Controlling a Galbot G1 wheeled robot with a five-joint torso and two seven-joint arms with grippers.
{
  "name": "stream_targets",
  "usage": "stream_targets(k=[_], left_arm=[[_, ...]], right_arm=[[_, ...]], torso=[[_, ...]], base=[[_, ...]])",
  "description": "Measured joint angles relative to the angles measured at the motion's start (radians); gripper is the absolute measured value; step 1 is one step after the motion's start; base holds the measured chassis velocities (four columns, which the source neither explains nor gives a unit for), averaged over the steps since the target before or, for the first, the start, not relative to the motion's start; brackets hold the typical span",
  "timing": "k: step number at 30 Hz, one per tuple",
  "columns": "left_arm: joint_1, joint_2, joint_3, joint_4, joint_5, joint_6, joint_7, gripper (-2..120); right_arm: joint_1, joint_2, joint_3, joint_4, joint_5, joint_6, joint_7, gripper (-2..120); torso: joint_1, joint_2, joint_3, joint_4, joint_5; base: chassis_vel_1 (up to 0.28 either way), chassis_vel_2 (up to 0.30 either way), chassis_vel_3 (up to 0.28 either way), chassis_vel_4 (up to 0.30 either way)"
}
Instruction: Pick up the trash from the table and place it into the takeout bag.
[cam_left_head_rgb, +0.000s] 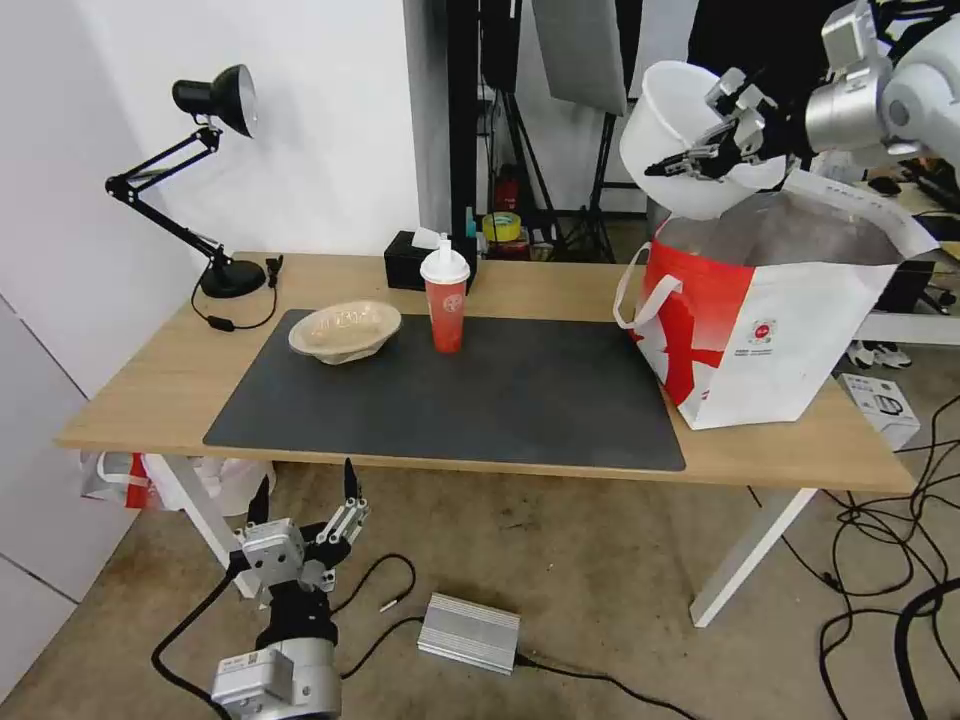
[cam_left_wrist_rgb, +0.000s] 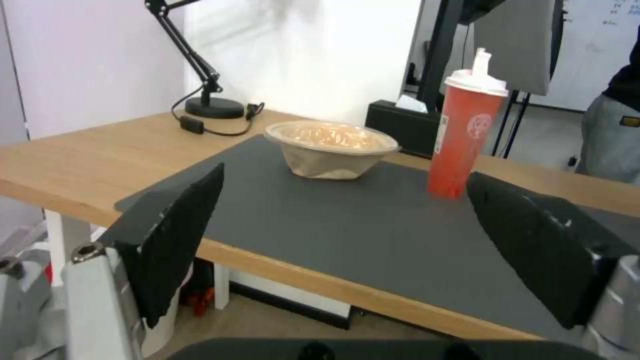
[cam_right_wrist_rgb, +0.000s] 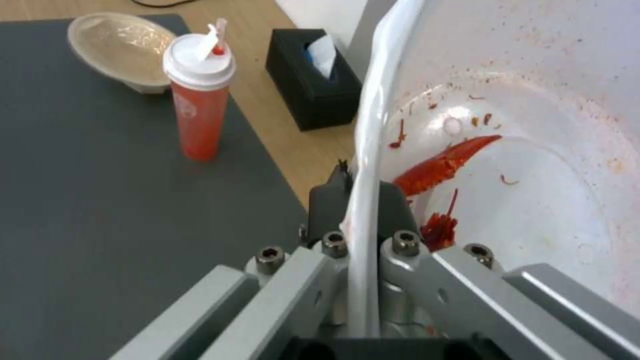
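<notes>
Right gripper (cam_left_head_rgb: 690, 160) pinching tipped white bowl (cam_left_head_rgb: 672, 120) by its rim above takeout bag (cam_left_head_rgb: 770, 320); left gripper (cam_left_head_rgb: 305, 505) wide apart.

No wording is legible: the boxy red-and-white takeout bag (cam_left_head_rgb: 770, 340) and red lidded drink cup (cam_left_wrist_rgb: 463, 135) carry only unreadable round logos.

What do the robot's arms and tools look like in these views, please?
Both arms end in silver-grey metal wrist housings. The left tool has two slim black fingers on silver linkages, with a black cable trailing. The right tool matches: black fingers, grey bolted links, white upper arm.
</notes>
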Motion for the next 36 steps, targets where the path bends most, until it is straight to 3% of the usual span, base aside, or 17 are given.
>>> stream_targets(k=[36], left_arm=[[0.013,-0.015,-0.004,-0.003,0.011,0.002,-0.002,96]], right_arm=[[-0.212,-0.1,0.157,0.063,-0.031,0.008,0.0,0]], torso=[[0.0,0.0,0.0,0.0,0.0]], base=[[0.0,0.0,0.0,0.0]])
